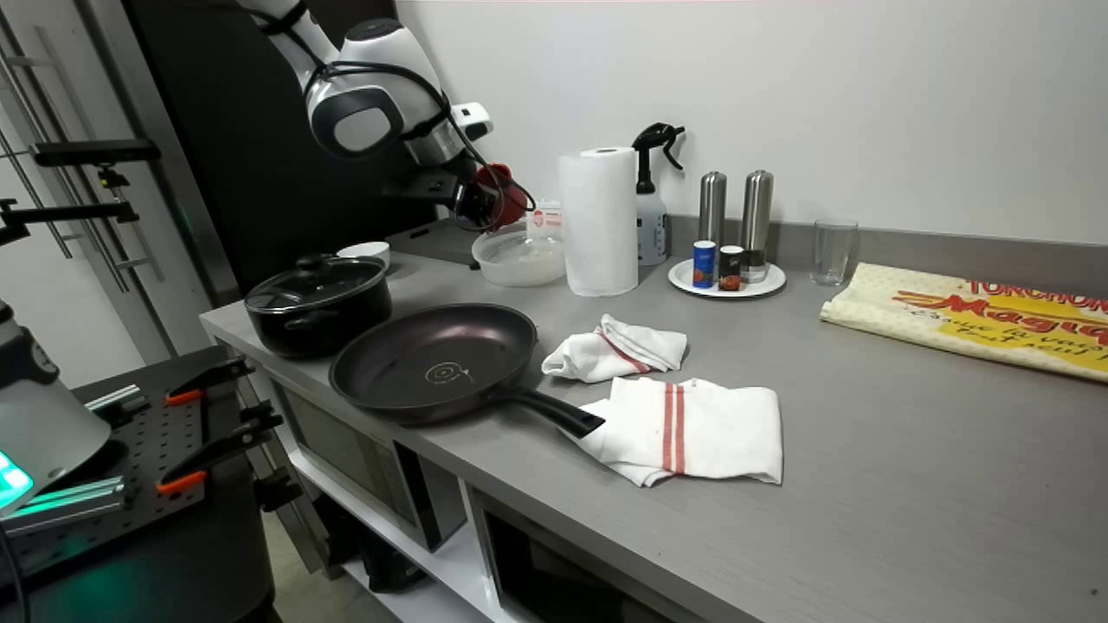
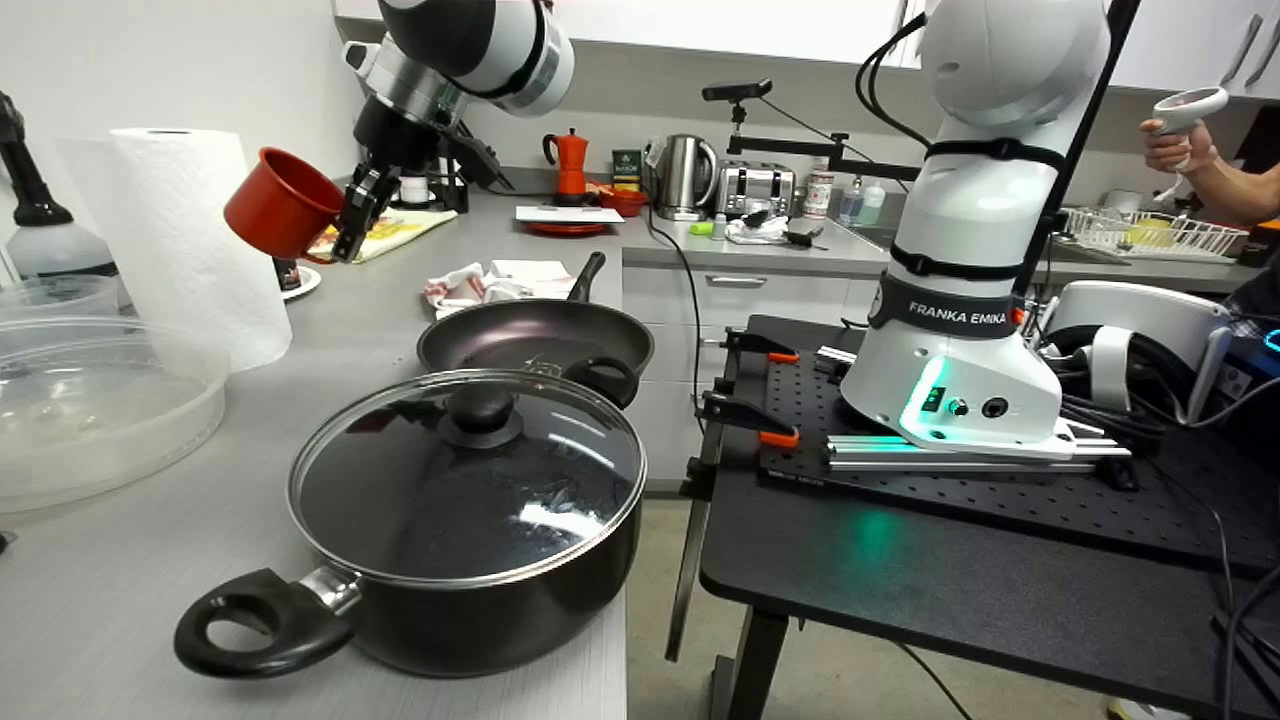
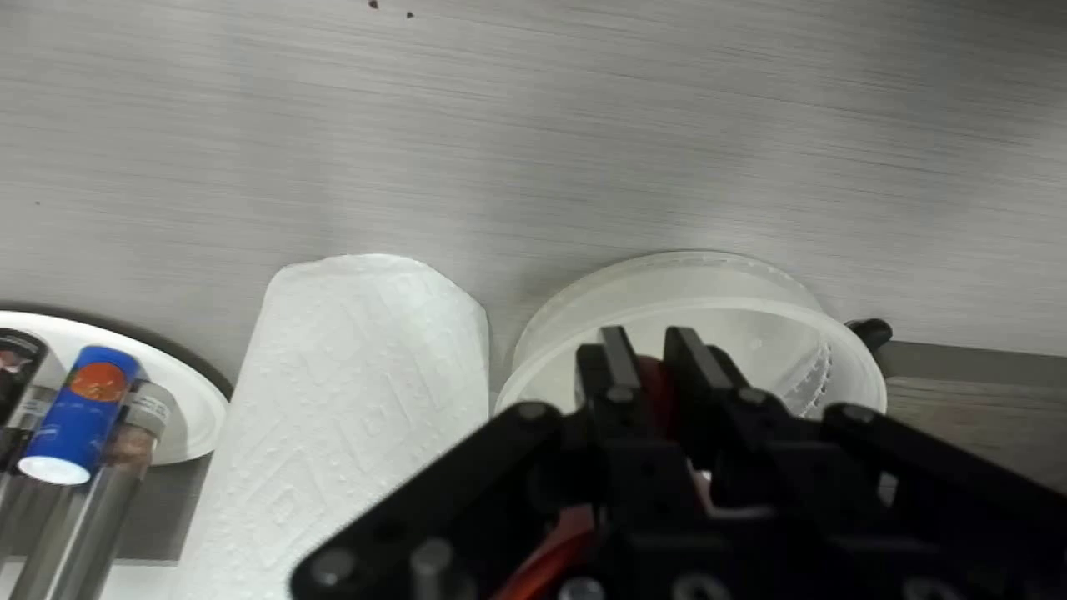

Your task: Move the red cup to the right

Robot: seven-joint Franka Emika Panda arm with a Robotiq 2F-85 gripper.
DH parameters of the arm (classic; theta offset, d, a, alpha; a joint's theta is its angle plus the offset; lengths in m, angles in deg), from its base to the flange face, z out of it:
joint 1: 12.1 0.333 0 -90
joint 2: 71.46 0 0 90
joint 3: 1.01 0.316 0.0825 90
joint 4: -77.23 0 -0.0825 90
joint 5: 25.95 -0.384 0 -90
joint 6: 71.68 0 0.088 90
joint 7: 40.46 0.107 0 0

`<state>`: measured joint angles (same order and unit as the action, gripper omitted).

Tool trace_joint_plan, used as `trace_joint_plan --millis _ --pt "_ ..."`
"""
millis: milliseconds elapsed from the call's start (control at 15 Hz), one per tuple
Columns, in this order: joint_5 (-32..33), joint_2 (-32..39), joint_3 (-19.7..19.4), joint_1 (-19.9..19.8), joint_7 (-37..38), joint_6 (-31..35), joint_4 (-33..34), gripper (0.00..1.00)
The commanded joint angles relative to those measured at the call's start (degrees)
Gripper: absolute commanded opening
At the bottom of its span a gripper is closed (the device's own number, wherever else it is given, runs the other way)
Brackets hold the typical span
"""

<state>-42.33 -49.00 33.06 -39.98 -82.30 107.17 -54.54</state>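
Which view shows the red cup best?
An exterior view: the red cup appears large, its rim plain. It's smaller, crossed by a cable, in an exterior view; the wrist view shows only red slivers at the gripper.

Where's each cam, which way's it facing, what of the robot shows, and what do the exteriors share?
An exterior view: raised above the counter, facing obliquely toward the wall; arm and partial base at left.
An exterior view: by the lidded pot, looking along the counter toward the toaster; arm above, base right.
Wrist view: behind the hand, facing down over the translucent bowl; only the hand shows.
Shared by both exterior views: red cup, pan, paper towel roll.
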Motion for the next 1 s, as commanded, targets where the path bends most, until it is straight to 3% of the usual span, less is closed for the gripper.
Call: trace_joint_plan --millis 0,400,933 --pt "-2.04 -2.23 -2.37 0.81 4.69 -1.78 0.41 0.04" --pt "-1.36 -3.22 -11.23 3.78 16.50 -5.56 3.39 0.04" --pt "3.31 0.39 -29.41 14.96 36.07 -15.71 13.20 0.04"
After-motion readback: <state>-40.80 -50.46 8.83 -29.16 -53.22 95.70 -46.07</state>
